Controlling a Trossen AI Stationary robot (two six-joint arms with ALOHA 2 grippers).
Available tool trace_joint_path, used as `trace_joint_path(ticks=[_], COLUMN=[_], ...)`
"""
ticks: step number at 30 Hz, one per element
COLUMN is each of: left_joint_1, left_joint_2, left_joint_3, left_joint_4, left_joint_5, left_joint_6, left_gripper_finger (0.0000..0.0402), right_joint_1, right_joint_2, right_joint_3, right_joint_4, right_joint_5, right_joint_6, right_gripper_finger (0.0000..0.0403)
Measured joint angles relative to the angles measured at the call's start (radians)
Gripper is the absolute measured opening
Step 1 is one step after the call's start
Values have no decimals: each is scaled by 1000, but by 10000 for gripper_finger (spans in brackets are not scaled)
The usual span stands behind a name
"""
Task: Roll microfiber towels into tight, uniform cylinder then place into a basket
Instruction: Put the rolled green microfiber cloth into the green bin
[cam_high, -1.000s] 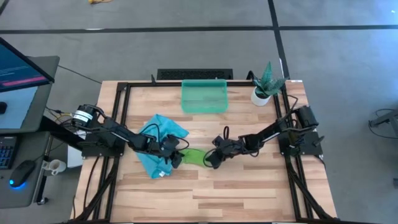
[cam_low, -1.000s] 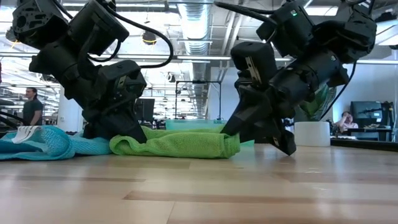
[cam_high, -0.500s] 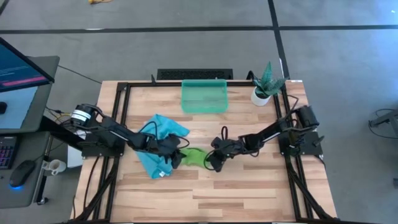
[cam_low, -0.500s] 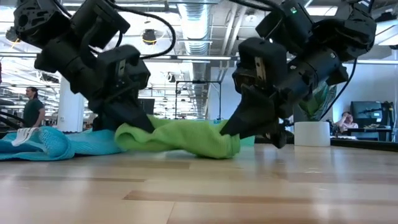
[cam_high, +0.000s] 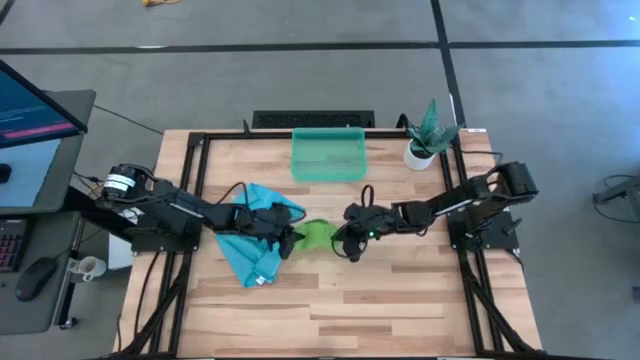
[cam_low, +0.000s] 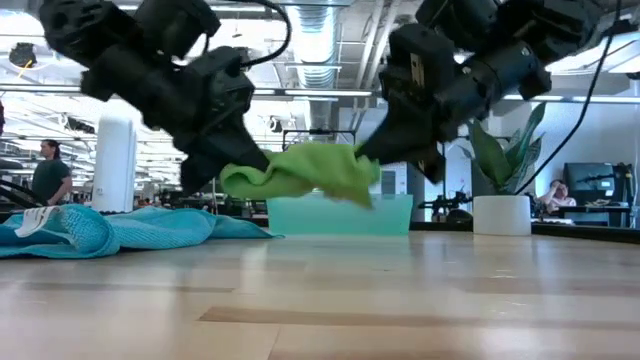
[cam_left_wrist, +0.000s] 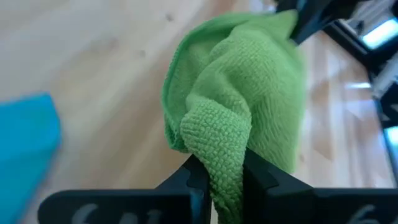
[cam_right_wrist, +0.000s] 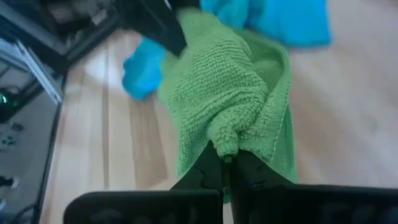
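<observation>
Green towel (cam_low: 300, 172), rolled, now rising off the table (cam_low: 400, 300) near the basket (cam_high: 327, 155), left pincer (cam_high: 287, 240) and right pincer (cam_high: 340, 243) clamping its ends.

The lime green towel (cam_low: 300, 172) is bunched into a loose roll and held clear of the table. The turquoise towel (cam_high: 255, 230) is spread crumpled on the wood, its white tag (cam_low: 37, 215) showing. The empty translucent teal basket (cam_high: 327, 154) is set near the far edge.
</observation>
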Motion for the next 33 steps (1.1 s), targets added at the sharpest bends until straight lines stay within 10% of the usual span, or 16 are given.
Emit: trace_joint_path(ticks=[15,33], left_joint_1=[198,444], left_joint_2=[0,204], left_joint_3=[311,496], left_joint_4=[-381,-403], left_joint_5=[-52,-97], left_joint_6=[266,443], left_gripper_finger=[32,32], right_joint_1=[-214,-509], right_joint_2=[-151,-108], right_joint_3=[1,94], right_joint_4=[-201,-265], right_joint_5=[4,0], right_joint_6=[-239,-505], right_gripper_finger=[20,17])
